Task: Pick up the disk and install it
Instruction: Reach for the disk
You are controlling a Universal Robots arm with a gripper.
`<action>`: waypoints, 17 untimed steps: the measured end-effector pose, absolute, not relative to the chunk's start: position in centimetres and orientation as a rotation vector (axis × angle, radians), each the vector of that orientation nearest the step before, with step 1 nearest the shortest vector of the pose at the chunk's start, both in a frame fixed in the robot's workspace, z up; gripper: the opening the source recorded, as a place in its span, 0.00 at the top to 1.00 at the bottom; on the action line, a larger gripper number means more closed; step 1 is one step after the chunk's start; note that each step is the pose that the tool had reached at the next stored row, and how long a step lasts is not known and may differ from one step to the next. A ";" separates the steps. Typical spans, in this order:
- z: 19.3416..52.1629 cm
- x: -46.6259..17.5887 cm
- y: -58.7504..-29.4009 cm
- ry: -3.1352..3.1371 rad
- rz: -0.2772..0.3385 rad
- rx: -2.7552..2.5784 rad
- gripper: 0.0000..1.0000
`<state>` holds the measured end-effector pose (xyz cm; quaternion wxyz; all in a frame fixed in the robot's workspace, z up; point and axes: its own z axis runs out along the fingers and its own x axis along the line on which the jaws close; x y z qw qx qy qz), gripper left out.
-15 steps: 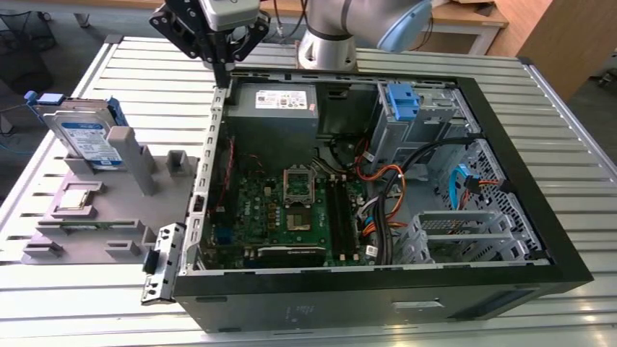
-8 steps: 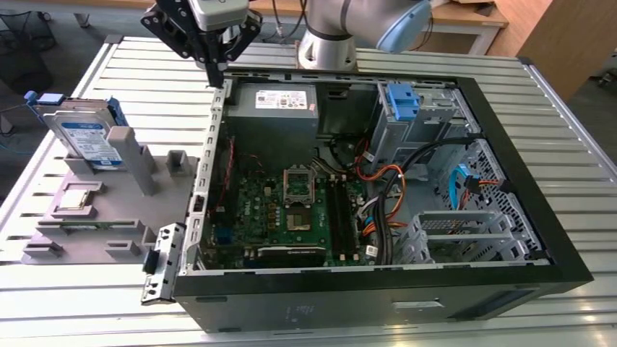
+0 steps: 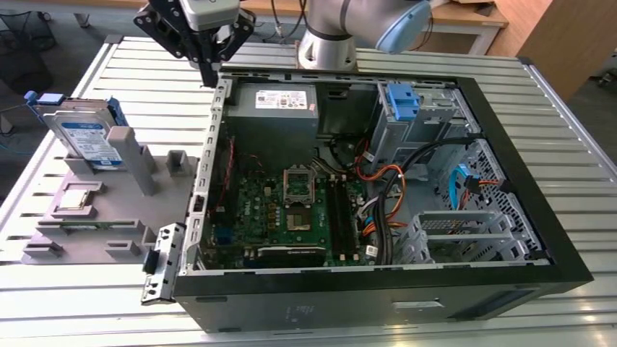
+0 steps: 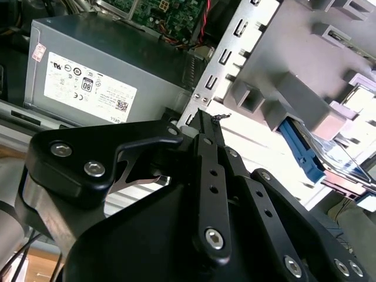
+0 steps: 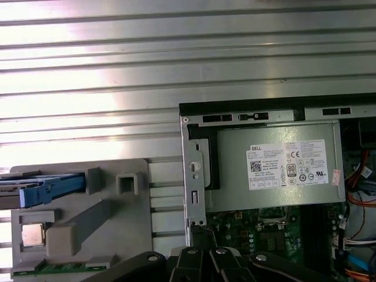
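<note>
The disk [image 3: 89, 137], a silver drive with a white-and-blue label in a bright blue frame, stands on edge in the grey fixture [image 3: 115, 217] at the exterior view's left. In the second wrist view the disk [image 4: 343, 158] lies beyond the fixture's posts. The first wrist view shows the disk [image 5: 44, 189] edge-on. My gripper [image 3: 208, 72] hangs over the back left corner of the open computer case [image 3: 386, 289], apart from the disk. Its fingers are shut with nothing between them, and in the second wrist view the gripper [image 4: 202, 116] tapers to one thin tip.
Inside the case are a grey power supply [image 3: 274, 101], a green motherboard [image 3: 289, 210], a blue drive bracket [image 3: 400, 101] and orange and black cables [image 3: 386, 181]. A small square chip [image 3: 79, 196] sits on the fixture. Everything rests on a slatted metal table [image 3: 144, 72].
</note>
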<state>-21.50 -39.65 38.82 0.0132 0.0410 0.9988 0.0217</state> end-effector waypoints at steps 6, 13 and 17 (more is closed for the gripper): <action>38.8 -21.7 -39.7 3.112 0.067 0.129 0.89; 38.8 -22.1 -39.7 3.112 0.068 0.132 0.89; 38.8 -22.4 -39.7 3.112 0.067 0.134 0.89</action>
